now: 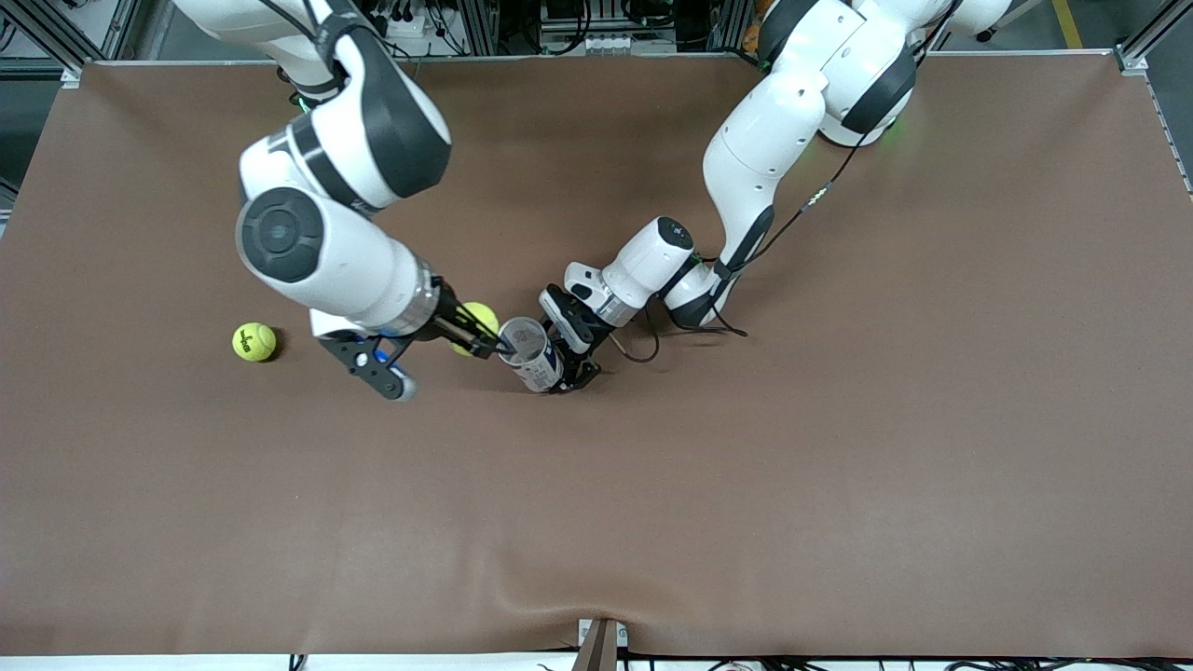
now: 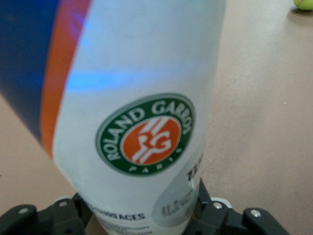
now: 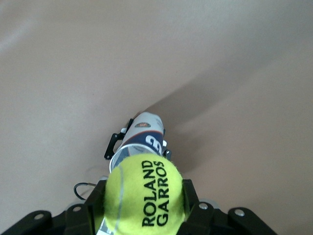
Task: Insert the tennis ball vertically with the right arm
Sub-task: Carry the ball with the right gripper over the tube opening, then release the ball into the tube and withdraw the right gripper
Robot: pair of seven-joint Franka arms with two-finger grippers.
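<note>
My right gripper [image 1: 477, 337] [image 3: 145, 198] is shut on a yellow tennis ball [image 1: 482, 318] [image 3: 145, 193] printed ROLAND GARROS. It holds the ball just beside the open mouth of a white, blue and orange ball can [image 1: 533, 355] [image 3: 143, 133], on the side toward the right arm's end of the table. The can leans a little, its mouth facing up. My left gripper [image 1: 567, 359] [image 2: 144, 218] grips the can [image 2: 142, 107] low on its body, one finger on each side, and the can fills the left wrist view.
A second yellow tennis ball [image 1: 253, 341] [image 2: 304, 4] lies on the brown table cover [image 1: 746, 485], toward the right arm's end. A black cable [image 1: 643, 349] loops on the cover beside the left wrist.
</note>
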